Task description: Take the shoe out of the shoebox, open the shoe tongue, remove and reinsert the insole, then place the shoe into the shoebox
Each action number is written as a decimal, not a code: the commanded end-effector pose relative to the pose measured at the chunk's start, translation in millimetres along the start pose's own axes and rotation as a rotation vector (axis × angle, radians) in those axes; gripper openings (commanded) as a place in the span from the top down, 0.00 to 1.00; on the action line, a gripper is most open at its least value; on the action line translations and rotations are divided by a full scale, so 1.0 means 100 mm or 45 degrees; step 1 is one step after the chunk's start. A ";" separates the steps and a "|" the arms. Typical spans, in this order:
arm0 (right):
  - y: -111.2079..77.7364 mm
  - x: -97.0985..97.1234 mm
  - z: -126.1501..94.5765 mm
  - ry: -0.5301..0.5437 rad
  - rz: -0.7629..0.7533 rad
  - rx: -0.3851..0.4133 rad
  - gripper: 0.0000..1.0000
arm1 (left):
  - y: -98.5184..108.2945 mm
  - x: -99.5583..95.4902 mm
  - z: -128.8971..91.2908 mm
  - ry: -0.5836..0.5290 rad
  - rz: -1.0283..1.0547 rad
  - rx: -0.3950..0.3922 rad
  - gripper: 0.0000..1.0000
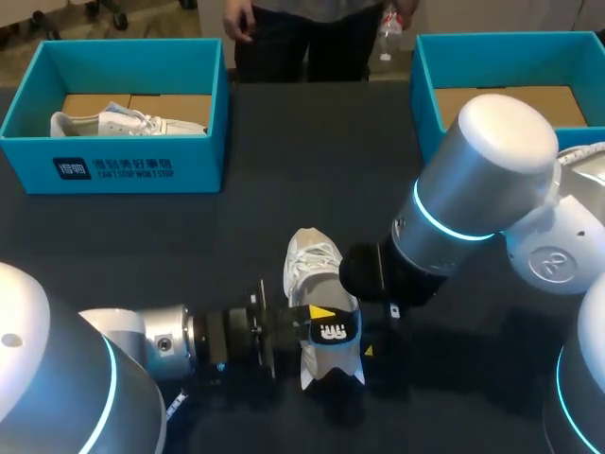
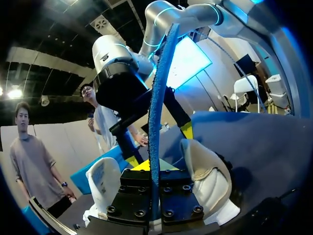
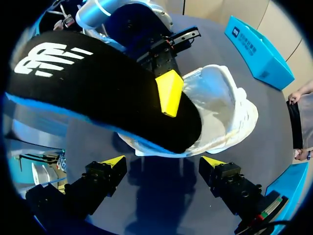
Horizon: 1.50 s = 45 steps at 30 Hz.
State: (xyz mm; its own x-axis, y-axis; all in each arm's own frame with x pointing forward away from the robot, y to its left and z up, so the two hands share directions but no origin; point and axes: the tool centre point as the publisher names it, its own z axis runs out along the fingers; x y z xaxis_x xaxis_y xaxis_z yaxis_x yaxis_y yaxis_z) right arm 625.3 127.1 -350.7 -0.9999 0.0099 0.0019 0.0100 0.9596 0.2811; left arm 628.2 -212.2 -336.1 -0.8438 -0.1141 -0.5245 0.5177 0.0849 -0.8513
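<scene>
Near the middle of the dark table (image 1: 236, 227), outside both boxes, sits the white sneaker (image 1: 315, 270), laces up and toe pointing away from the robot. A black insole (image 1: 333, 331) with a white logo covers its heel end. The left arm (image 1: 142, 340) lies low and level from the left, and the left gripper (image 1: 318, 316) is clamped on that insole. The right arm (image 1: 473, 189) bends in from the right, its wrist just beside the sneaker. A teal shoebox (image 1: 142, 170) at the rear left holds the other white shoe (image 1: 113, 121), and a second teal shoebox (image 1: 425, 76) stands at the rear right. From the left wrist, the insole appears edge-on, a thin blue strip rising from between that gripper's fingers, with the sneaker under it. The right gripper (image 2: 159, 145) hangs opposite, fingers spread to either side of the strip. From the right wrist, those two yellow tips stand well apart and grip nothing. The sneaker's pale opening lies ahead of them, and one left finger presses the insole's black face. Whether the insole's far end sits inside the sneaker cannot be told.
</scene>
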 end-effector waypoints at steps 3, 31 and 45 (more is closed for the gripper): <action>0.00 0.01 0.01 -0.002 0.000 0.001 0.00 | 0.11 -0.01 0.09 0.037 0.002 -0.033 1.00; 0.00 0.01 0.01 -0.002 0.000 0.001 0.00 | 0.07 -0.04 0.10 0.041 -0.007 -0.098 0.85; 0.00 0.01 0.01 -0.002 0.000 0.001 0.00 | -0.18 -0.05 0.14 0.141 0.035 -0.079 0.69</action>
State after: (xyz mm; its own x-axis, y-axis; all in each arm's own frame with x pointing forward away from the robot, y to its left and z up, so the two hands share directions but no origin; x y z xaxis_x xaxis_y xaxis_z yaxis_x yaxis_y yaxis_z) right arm 625.3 127.1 -350.7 -0.9999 0.0099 0.0018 0.0100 0.9597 0.2810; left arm 628.4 -228.0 -323.3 -0.8414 -0.0406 -0.5389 0.5284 0.1474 -0.8361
